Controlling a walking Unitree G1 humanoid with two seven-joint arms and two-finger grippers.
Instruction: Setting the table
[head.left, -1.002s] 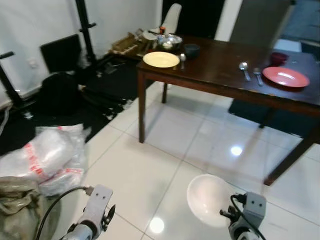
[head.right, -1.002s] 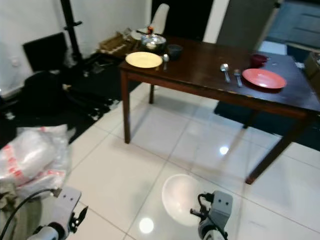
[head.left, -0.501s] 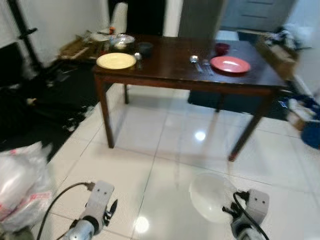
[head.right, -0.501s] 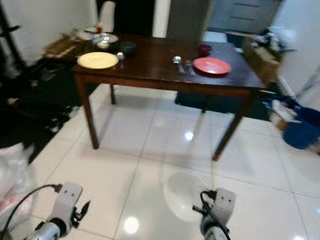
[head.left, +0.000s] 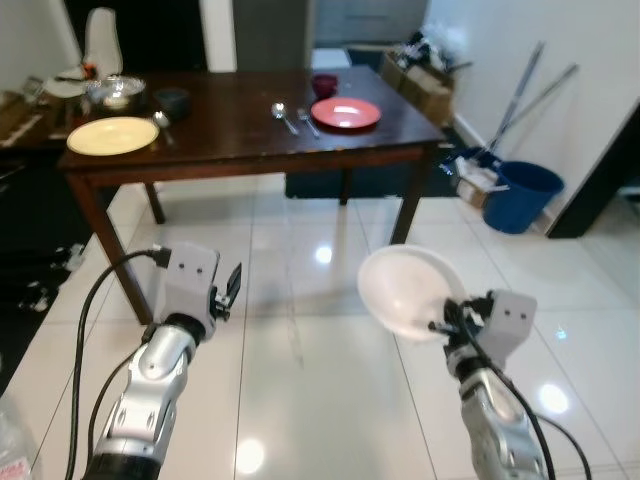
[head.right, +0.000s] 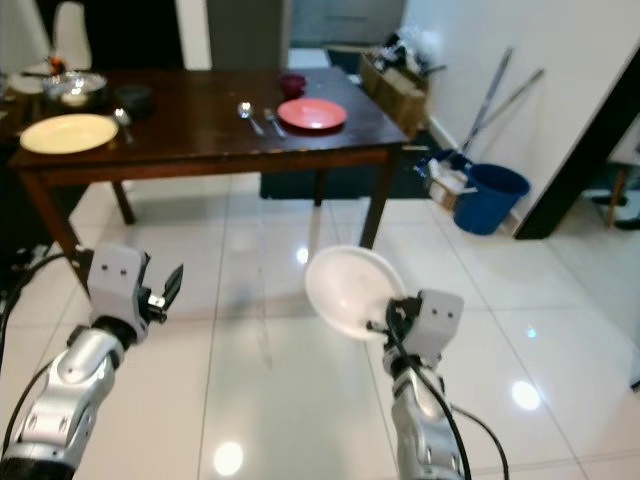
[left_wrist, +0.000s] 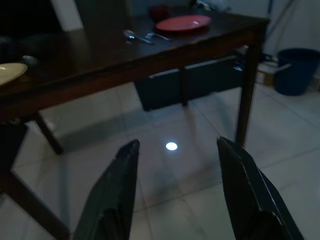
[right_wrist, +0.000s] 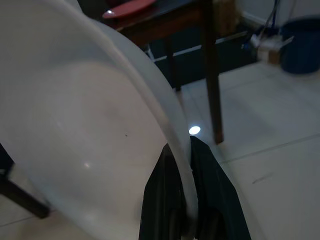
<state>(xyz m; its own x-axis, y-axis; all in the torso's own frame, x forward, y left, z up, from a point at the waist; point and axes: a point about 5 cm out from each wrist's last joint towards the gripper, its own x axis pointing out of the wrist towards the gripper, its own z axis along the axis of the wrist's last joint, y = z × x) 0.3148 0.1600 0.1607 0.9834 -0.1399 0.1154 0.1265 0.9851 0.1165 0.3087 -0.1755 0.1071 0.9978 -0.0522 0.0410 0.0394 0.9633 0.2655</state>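
Right wrist view: white round plastic bowl (right_wrist: 75, 135) is sitting clamped by its rim in the right gripper (right_wrist: 187, 165), above glossy white floor tiles (head.left: 300, 400). Left gripper (left_wrist: 175, 190) is hovering, fingers apart, facing the dark wooden table (head.left: 230, 125) bearing a red plate (head.left: 345, 112).

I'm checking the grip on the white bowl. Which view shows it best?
The right wrist view: the right gripper's fingers pinch the white bowl's rim up close. The eye views show the whole bowl, tilted over the floor, but the grip is small there. In the left wrist view it is out of frame.
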